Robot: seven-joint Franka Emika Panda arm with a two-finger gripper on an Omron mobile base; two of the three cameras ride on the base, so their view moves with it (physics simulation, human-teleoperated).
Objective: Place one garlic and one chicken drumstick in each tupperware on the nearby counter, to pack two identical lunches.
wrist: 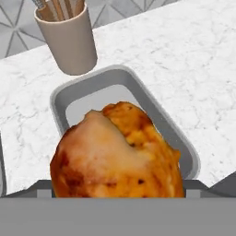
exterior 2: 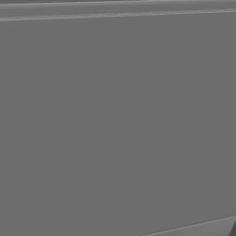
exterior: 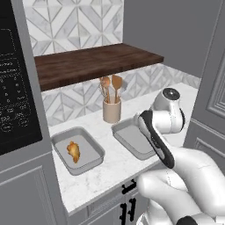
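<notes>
Chicken drumstick (wrist: 115, 152) held between the jaws — hand poised above the right tupperware (wrist: 184, 143).

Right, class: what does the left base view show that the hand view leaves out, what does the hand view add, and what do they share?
The left base view adds the dark wooden shelf, the robot's white arm, and the left tupperware with a drumstick lying in it. The hand view adds a second drumstick, close up in front of the right tupperware; it is gripped between the jaws. Both share that right tupperware, the utensil cup and the marble counter.
</notes>
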